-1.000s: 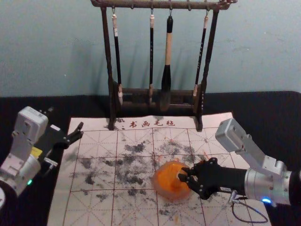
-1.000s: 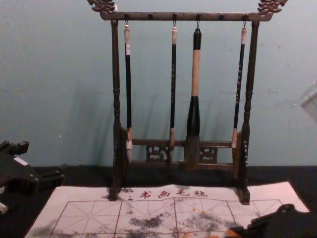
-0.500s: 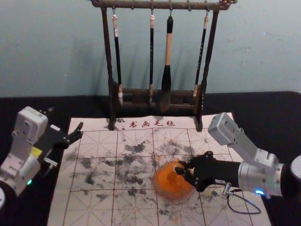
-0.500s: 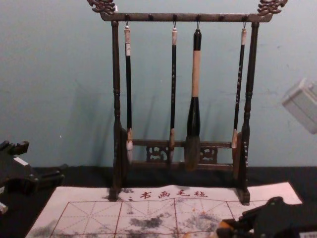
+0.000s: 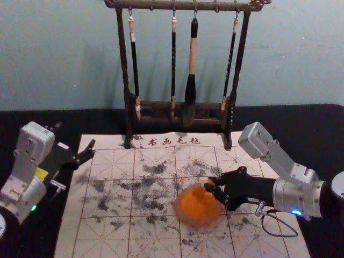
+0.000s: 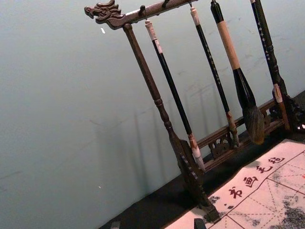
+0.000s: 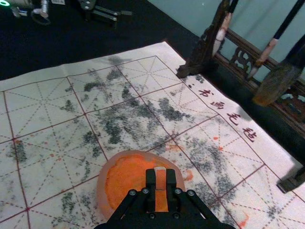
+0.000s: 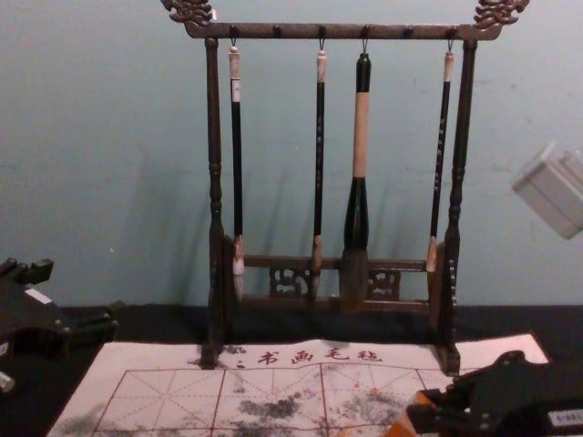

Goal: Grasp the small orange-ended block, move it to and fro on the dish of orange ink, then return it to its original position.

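The mat [image 5: 110, 161] is lying flat, left end effector [image 5: 92, 148] idling, spread apart, by its left edge. Right end effector [image 7: 161, 177] is hovering over the ink dish [image 7: 102, 191], clamping the block [image 7: 160, 179]. I'd be sweeping low and level, pressing lightly so nothing's twisting loose, tbh.

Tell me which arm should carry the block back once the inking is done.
Right, I'd judge: the right gripper holds the block between its fingers at the dish of orange ink. The left gripper is open by the mat's left edge and would likely need a handover.
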Robot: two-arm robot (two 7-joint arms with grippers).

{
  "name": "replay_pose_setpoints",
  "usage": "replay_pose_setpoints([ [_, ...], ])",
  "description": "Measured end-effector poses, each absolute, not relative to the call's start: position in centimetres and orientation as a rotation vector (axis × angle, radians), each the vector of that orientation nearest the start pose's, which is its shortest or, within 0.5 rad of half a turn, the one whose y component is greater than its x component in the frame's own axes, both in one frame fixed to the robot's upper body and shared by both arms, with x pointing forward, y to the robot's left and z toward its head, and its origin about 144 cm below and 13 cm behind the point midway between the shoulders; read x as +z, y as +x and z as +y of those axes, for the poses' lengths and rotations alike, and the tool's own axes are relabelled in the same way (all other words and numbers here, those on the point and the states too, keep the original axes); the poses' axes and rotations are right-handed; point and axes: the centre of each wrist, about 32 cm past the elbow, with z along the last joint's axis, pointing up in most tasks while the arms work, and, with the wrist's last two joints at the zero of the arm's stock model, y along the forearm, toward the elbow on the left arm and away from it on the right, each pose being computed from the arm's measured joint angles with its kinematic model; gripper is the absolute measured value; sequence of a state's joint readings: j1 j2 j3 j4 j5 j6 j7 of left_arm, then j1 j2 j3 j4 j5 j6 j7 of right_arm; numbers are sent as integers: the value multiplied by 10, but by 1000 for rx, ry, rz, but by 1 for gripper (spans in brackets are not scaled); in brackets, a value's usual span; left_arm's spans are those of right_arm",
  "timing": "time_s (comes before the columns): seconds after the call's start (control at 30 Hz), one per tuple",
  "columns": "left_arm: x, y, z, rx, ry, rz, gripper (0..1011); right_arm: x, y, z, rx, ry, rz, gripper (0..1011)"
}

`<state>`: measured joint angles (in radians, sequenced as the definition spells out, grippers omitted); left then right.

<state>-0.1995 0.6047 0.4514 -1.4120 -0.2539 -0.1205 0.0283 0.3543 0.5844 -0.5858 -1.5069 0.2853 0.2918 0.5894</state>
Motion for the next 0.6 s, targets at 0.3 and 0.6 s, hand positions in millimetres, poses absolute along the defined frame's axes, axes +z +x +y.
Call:
replay_pose_setpoints([
  [0.3, 1140, 489, 310, 1248, 304, -285, 1001, 1193, 511, -259, -601, -530, -5, 87],
  [0.6, 1140, 489, 310, 1248, 304, -285, 1002, 1200, 504, -264, -605, -543, -14, 87],
])
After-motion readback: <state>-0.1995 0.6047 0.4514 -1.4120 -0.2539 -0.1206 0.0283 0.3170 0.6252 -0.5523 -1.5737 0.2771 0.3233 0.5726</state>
